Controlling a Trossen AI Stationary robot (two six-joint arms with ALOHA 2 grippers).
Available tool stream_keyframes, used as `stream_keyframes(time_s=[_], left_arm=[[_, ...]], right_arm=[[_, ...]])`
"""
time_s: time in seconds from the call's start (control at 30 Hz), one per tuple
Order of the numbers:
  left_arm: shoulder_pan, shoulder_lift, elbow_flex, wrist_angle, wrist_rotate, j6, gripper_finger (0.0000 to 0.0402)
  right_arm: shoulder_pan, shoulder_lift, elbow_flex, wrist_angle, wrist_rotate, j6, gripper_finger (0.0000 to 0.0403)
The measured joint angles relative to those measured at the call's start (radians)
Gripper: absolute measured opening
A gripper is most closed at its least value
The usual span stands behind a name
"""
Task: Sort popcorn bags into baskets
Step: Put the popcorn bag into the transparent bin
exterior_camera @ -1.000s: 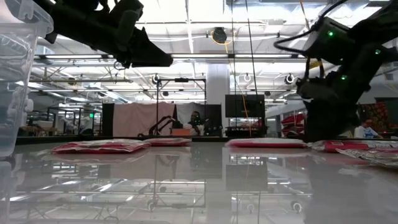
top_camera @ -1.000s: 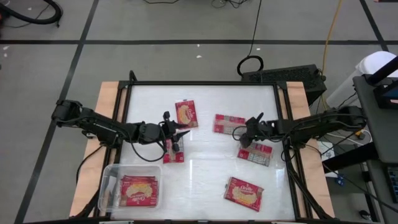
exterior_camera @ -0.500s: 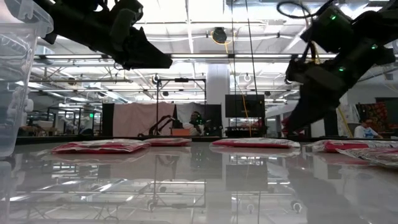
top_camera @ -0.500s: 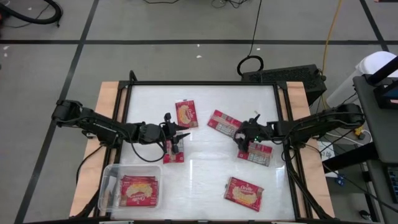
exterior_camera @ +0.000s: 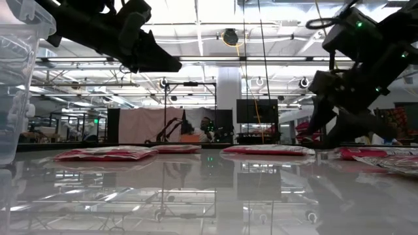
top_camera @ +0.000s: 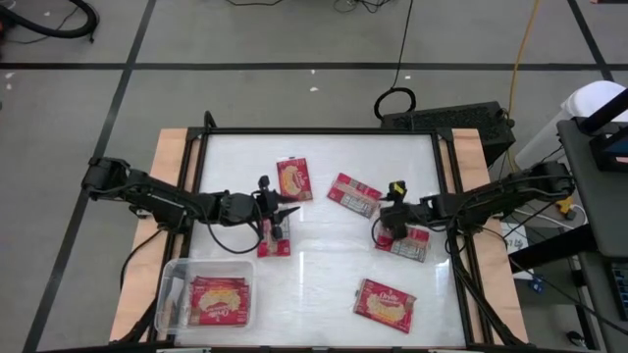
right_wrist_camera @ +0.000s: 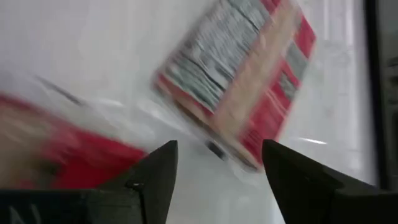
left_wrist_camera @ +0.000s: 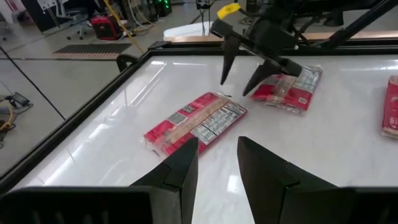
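Packet (top_camera: 353,193) lies back-up, long axis diagonal; right claw (top_camera: 391,227) spread, L claw (top_camera: 280,212) parted.

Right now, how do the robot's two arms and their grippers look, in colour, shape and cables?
Both arms are dark, slim and jointed, with black cables looping beside them. The left gripper has two black, wedge-shaped fingers. The right gripper has two thin, tapering black fingers, and a yellow tag sits on its wrist. In the low view, small green lights glow on the right arm.

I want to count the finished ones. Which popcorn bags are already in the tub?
The popcorn bags at the table's near left corner: they alone lie inside the clear tub; the others lie on the bare white table.
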Motion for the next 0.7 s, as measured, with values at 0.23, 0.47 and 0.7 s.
stream_keyframes(time_s=[0.23,0.47,0.7], left_arm=[[0.020,0.000,0.000,0.000,-0.001,0.000,0.0118],[0.032,0.000,0.000,0.001,-0.001,0.008,0.0118],[0.039,0.000,0.000,0.002,-0.002,0.012,0.0118]], right_arm=[[-0.015,0.000,-0.058,0.081,0.034,-0.285,0.0224],[-0.061,-0.003,-0.185,0.420,-0.028,-0.547,0.0224],[-0.140,-0.002,-0.193,0.457,-0.157,-0.588,0.0201]])
